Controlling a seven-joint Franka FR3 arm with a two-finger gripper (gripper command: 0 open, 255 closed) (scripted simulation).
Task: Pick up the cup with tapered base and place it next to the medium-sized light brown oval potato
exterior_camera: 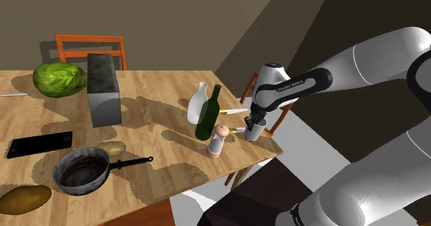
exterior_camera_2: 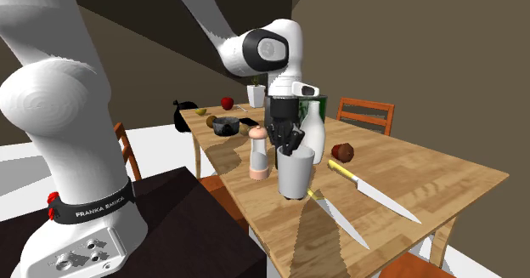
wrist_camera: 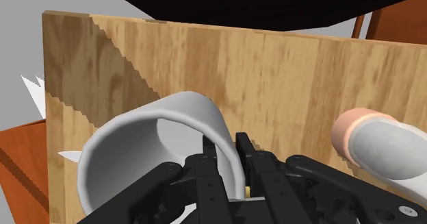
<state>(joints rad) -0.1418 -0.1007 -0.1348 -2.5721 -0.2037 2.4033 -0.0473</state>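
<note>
The wooden table (exterior_camera: 159, 86) carried the whole work area. The white arm (exterior_camera: 359, 59) reached over its corner nearest the stand.

A frying pan (exterior_camera: 81, 171) lay toward the shoulder view's left. A dark green bottle (exterior_camera: 208, 114) and a white bottle (exterior_camera: 197, 104) stood upright together, with a pepper mill (exterior_camera: 218, 140) just in front of them.

The pale grey cup (exterior_camera_2: 295, 173) stood upright beside the mill, near the table edge. Its base appeared to rest on the wood.

The gripper (wrist_camera: 226, 147) was nearly closed, pinching the cup's wall at the rim, one finger inside and one outside.

The light brown potato (exterior_camera: 112, 148), judged to be the target, lay touching or just beside the pan's rim, well apart from the cup. A knife (exterior_camera_2: 340, 221) lay just beside the cup's base.

Assessment: the grasp looked complete and the lift was due. Recommendations:
- Lift straight up, as a one-wall pinch lets the cup swing.
- Rise above the mill and bottle tops before crossing.
- Keep the cup level.
- Set it down on bare wood clear of the pan handle.
</note>
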